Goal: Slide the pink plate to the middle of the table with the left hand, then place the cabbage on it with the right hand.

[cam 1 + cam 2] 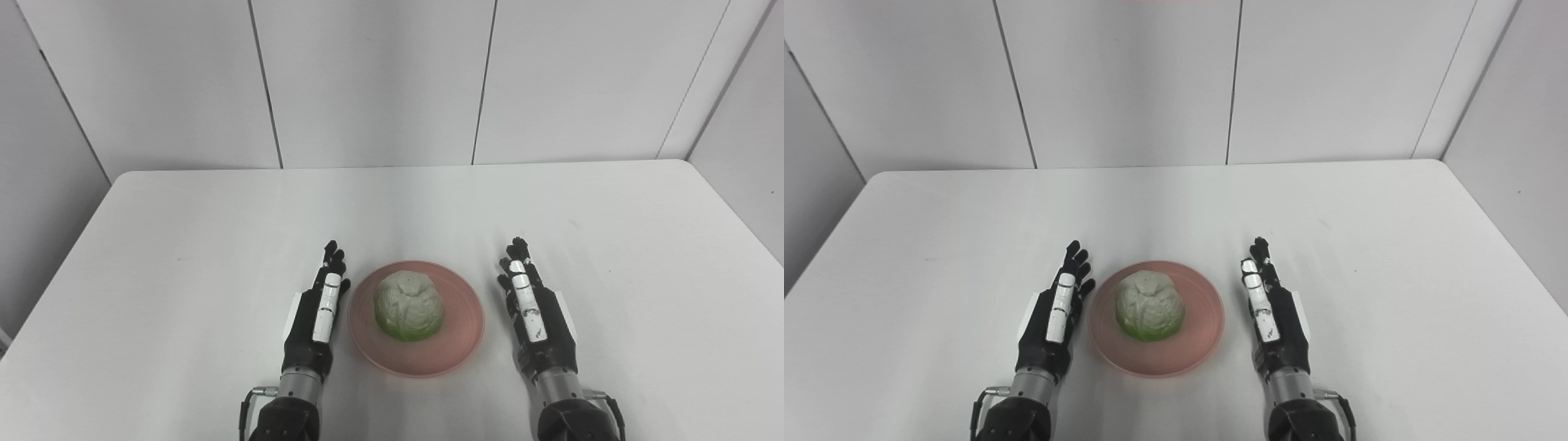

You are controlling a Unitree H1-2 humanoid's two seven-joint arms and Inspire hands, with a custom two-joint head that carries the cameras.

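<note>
Left eye view: one cabbage (409, 306) on one pink plate (459, 349); left hand (320, 312), right hand (534, 312) spread, empty.

Smooth matt pink plate (456, 349), wrinkly-surfaced cabbage (409, 305), matt white table (184, 245), black-and-white plastic-looking hands with metal wrists.

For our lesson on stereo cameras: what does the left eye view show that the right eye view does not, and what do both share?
Only the left eye view: a dark object at the lower left edge. Only the right eye view: nothing extra, though more wall beyond the table's right side. Both: the cabbage on the pink plate, the open left hand and open right hand flanking it on the table.
</note>
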